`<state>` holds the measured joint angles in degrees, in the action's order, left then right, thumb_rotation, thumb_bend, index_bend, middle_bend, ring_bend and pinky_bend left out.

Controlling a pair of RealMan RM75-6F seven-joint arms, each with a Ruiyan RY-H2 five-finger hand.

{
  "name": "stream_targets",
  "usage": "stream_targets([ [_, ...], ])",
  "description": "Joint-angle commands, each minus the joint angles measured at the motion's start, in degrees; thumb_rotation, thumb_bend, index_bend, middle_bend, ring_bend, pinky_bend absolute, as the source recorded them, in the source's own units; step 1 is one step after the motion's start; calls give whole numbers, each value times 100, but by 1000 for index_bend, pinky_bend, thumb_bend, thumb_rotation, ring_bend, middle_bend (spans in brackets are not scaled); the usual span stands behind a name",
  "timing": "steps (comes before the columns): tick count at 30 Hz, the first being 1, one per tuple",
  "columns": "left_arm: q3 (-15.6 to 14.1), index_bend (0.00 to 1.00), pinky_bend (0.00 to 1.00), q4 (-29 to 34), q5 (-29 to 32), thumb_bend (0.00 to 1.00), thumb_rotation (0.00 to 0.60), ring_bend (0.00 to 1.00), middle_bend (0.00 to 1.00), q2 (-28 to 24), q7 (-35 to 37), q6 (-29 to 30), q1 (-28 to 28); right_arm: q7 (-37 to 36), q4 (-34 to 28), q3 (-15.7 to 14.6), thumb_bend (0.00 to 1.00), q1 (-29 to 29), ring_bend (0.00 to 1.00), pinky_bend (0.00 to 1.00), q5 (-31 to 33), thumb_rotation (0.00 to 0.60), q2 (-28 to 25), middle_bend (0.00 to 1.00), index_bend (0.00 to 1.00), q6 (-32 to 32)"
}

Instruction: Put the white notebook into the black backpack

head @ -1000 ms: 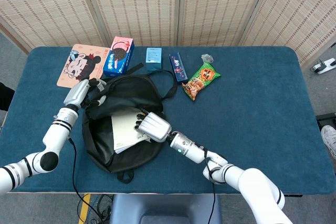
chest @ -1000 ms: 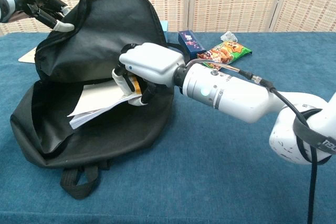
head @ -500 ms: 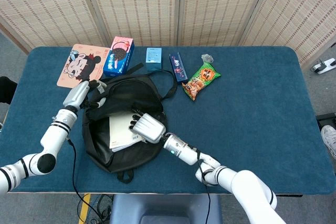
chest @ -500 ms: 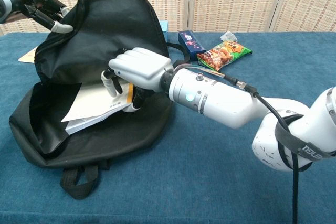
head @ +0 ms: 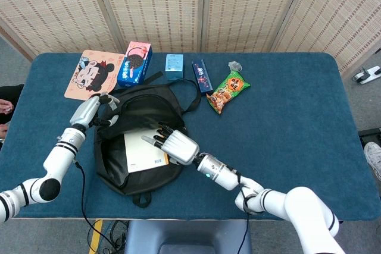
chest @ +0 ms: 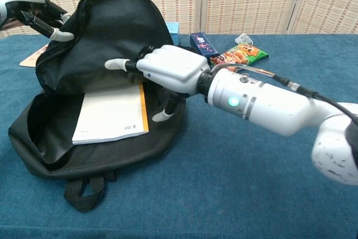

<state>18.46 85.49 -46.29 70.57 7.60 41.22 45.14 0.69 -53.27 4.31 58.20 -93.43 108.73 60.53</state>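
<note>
The black backpack (head: 138, 111) lies open on the blue table, its flap (chest: 112, 32) raised. My left hand (head: 94, 110) (chest: 34, 14) grips the flap's upper edge and holds it up. The white notebook (head: 143, 151) (chest: 112, 115) lies flat inside the opening, orange spine towards my right hand. That hand (head: 174, 146) (chest: 170, 72) hovers over the notebook's right edge with fingers spread and nothing in them. One fingertip (chest: 160, 117) reaches down by the bag's rim beside the notebook.
Behind the bag lie a cartoon pad (head: 89, 74), a cookie box (head: 135, 63), a light blue box (head: 174, 65), a dark blue box (head: 202, 75) (chest: 202, 45), a green snack bag (head: 228, 91) (chest: 240, 55) and a clear wrapper (head: 235, 65). The bag's strap loop (chest: 84, 190) points at the front edge.
My right hand has let go of the notebook, spread its fingers and drawn back to the right. The notebook has dropped flat inside the backpack. The left hand still holds the flap.
</note>
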Motion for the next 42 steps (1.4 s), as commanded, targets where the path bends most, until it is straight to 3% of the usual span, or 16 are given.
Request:
stream_targets([
  [1,-60,703,37,75,-94,446,600,241,283,-11,9,64,-61,446,-756,-230,0,-392,180,82,-30,600,-647,279,45,231],
  [11,-389,517,37,505,-444,439,600,239,244,-164,-256,225,-226,1067,-2404,-594,0,-1139,153,82,8,600,-2204,252,36,587],
  [19,-628,423,37,961,-782,438,600,239,234,-345,-445,442,-408,1014,-3001,-753,0,-1619,147,82,-79,600,-3056,250,35,993],
  [25,-727,319,37,1378,-1051,382,600,200,203,-575,-472,833,-674,1050,-3327,-726,0,-1947,144,82,73,600,-3620,244,35,1173],
  [31,-837,310,37,1579,-1274,375,600,200,201,-609,-732,1760,-1115,837,-3486,-643,73,-2399,160,128,337,600,-4009,259,61,1521],
  [35,-937,318,37,1621,-1439,375,600,200,201,-562,-944,2549,-1520,587,-3463,-609,187,-2781,258,290,631,600,-4178,344,222,1723],
  [42,-1170,320,37,1676,-1772,375,600,200,201,-512,-1357,3679,-2195,349,-3490,-581,251,-3400,344,387,977,600,-4405,420,336,2078],
])
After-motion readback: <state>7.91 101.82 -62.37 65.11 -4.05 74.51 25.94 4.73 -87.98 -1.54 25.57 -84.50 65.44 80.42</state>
